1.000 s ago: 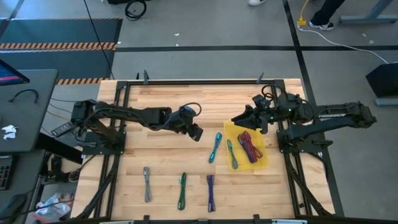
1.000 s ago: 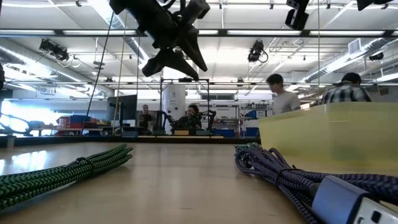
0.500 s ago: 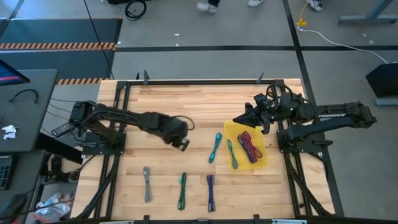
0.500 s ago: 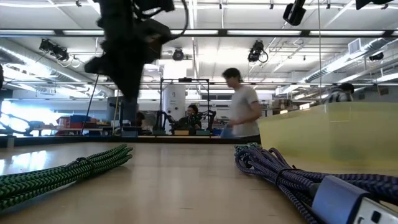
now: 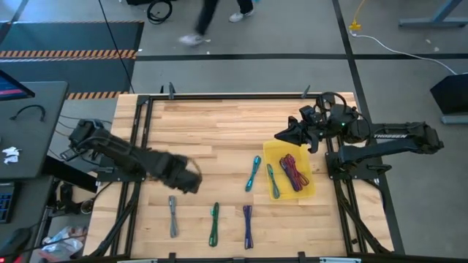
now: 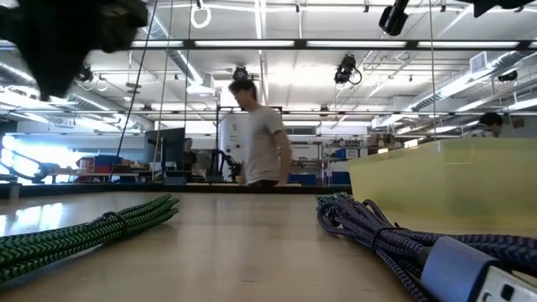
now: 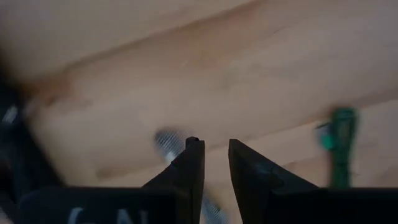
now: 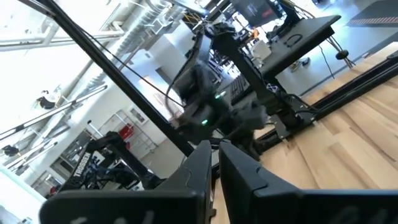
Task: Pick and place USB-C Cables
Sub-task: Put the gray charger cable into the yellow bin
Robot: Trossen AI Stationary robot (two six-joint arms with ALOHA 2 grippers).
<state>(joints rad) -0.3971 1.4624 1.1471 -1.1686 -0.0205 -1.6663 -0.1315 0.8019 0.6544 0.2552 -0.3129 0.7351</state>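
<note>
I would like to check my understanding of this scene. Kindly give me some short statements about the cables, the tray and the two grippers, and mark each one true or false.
1. The maroon cable lies in the yellow tray. True.
2. The left gripper holds the grey cable. False: its fingers have a small gap and hold nothing; the grey cable lies on the table just beyond them.
3. The right gripper is above the table near the tray's far corner. True.
4. The teal cable is inside the tray. False: it lies on the wood beside the tray.
5. The purple cable lies near the table's front edge. True.
</note>
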